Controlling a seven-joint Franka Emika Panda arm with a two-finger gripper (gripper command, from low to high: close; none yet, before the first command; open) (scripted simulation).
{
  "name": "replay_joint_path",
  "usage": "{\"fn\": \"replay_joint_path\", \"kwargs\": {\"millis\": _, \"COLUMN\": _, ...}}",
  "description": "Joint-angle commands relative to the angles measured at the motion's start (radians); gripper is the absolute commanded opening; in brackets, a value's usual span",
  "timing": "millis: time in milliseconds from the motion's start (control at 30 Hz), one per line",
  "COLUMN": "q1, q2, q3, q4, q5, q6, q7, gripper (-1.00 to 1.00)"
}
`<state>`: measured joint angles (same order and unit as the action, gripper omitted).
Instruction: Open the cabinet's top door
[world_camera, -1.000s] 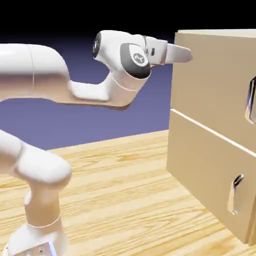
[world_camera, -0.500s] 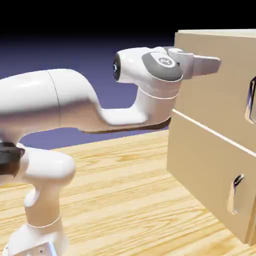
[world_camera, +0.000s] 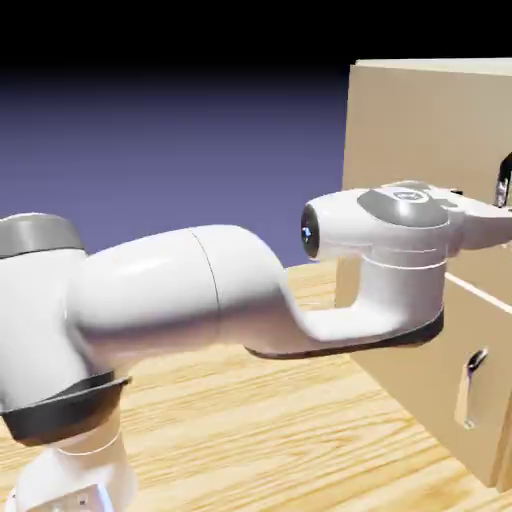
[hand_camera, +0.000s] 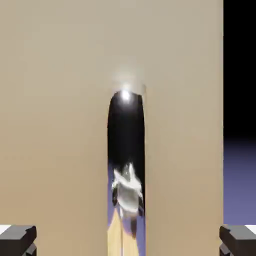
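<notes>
Currently: cabinet on tabletop, both panels flush, contents hidden. Door uppermost, closed; handle upright on the door's face, straight ahead. Fingers spread wide apart, empty, short of the handle.

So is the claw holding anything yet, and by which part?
Nothing. The claw is open, its fingertips spread wide, facing the top door's handle without gripping it.

Cabinet text: none, plain beige wood
Top door text: none
Handle markings: none, only mirror-like reflections
Arm brand or label: none legible
Table signs: none
</notes>
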<state>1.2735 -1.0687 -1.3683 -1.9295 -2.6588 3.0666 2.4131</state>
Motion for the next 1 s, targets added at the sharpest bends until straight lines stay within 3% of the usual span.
{"fn": "replay_joint_path", "kwargs": {"millis": 0, "q1": 0.036, "q2": 0.004, "q3": -0.018, "q4": 0.031, "q5": 0.001, "q6": -0.001, "q7": -0.004, "gripper": 0.00}}
{"fn": "replay_joint_path", "kwargs": {"millis": 67, "q1": 0.101, "q2": 0.010, "q3": -0.049, "q4": 0.086, "q5": 0.004, "q6": -0.004, "q7": -0.011, "gripper": 0.00}}
{"fn": "replay_joint_path", "kwargs": {"millis": 100, "q1": 0.101, "q2": 0.010, "q3": -0.049, "q4": 0.086, "q5": 0.004, "q6": -0.004, "q7": -0.011, "gripper": -1.00}}
{"fn": "replay_joint_path", "kwargs": {"millis": 567, "q1": -0.342, "q2": -0.004, "q3": 0.238, "q4": -0.385, "q5": 0.051, "q6": -0.313, "q7": 0.069, "gripper": -1.00}}
{"fn": "replay_joint_path", "kwargs": {"millis": 967, "q1": -0.760, "q2": -0.122, "q3": 0.627, "q4": -0.802, "q5": 0.323, "q6": -0.597, "q7": 0.052, "gripper": -1.00}}
